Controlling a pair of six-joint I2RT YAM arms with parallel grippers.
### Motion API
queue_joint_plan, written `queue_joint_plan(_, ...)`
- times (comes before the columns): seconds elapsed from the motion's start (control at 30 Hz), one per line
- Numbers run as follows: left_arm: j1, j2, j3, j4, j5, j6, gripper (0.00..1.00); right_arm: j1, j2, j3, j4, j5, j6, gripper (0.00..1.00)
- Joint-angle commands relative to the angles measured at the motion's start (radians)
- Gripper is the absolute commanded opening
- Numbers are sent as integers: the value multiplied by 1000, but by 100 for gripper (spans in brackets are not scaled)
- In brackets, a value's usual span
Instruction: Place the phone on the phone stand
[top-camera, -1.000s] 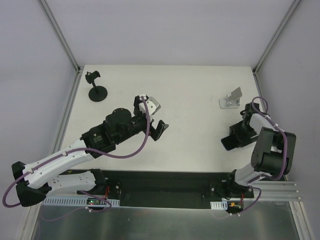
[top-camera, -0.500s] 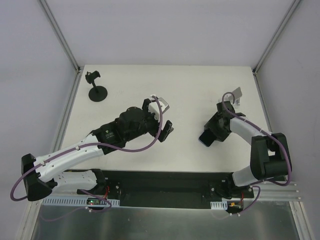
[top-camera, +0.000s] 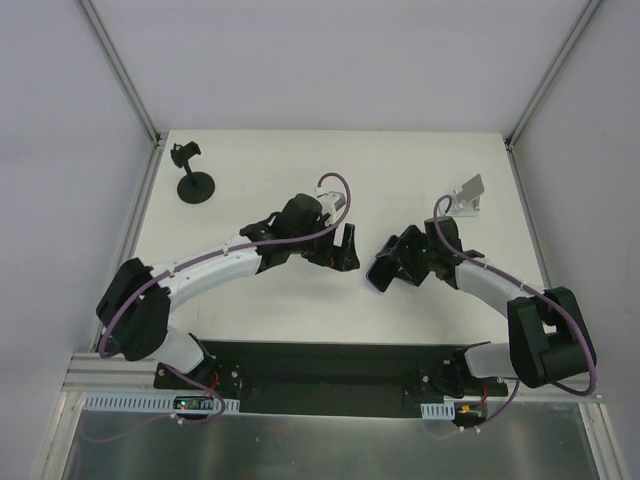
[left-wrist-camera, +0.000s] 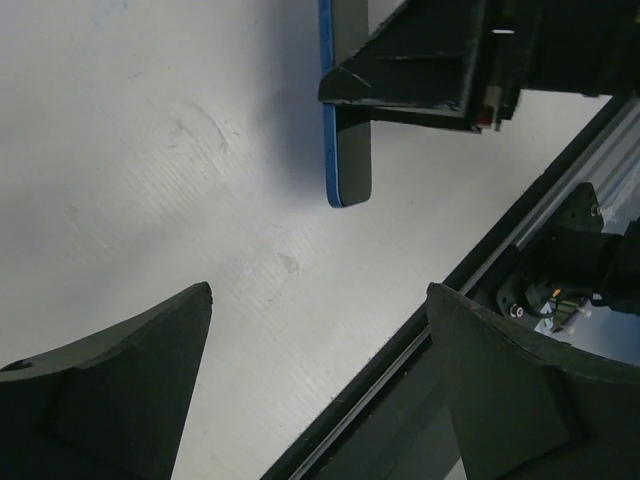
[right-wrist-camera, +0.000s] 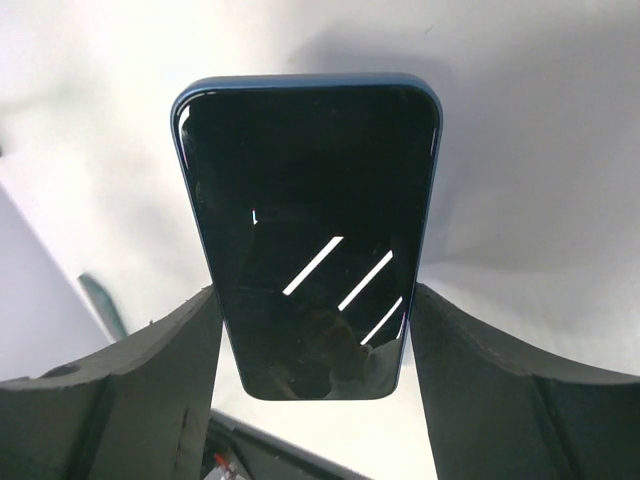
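Phone, blue-edged with a glossy dark screen, hangs over the bench near its middle, pinched along its long edges by the right pincer. Just beside it the left pincer stands spread, gripping nothing. Farther back on the right sits a small grey-white holder; at far left, the black phone stand.

White table bears the phone stand (far left) and a small holder.

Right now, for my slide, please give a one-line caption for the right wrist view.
The right gripper clamps the phone by its long edges, dark screen facing the camera, over the white table.
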Motion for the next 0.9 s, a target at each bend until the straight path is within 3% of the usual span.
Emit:
queue_joint_plan(0.0,26,104,69,42,182,-162,88,43,-100,-7,126,-99,112,1)
queue_joint_plan(0.1,25,156,86,53,192,-179,88,61,-140,-35,171,-113,177,1)
queue_joint_plan(0.17,26,190,98,57,203,-188,81,73,-171,-38,176,-115,197,1)
queue_joint_plan(0.57,25,296,187,77,228,-195,34,95,-257,-1,140,-171,197,1)
queue_joint_plan(0.6,25,302,198,79,238,-190,21,95,-255,8,136,-180,188,1)
queue_joint_plan(0.67,25,302,206,76,266,-175,3,93,-252,21,130,-207,124,14)
queue_joint_plan(0.7,25,297,206,77,268,-164,0,92,-251,45,116,-213,87,29)
queue_joint_plan(0.73,26,288,204,77,269,-152,0,84,-251,59,96,-248,42,62)
queue_joint_plan(0.8,39,248,184,77,277,-123,0,34,-248,82,76,-329,-117,90)
queue_joint_plan(0.83,46,233,177,80,287,-113,0,9,-245,108,64,-437,-180,99)
queue_joint_plan(0.87,60,202,168,83,345,-94,0,-46,-254,110,45,-481,-231,97)
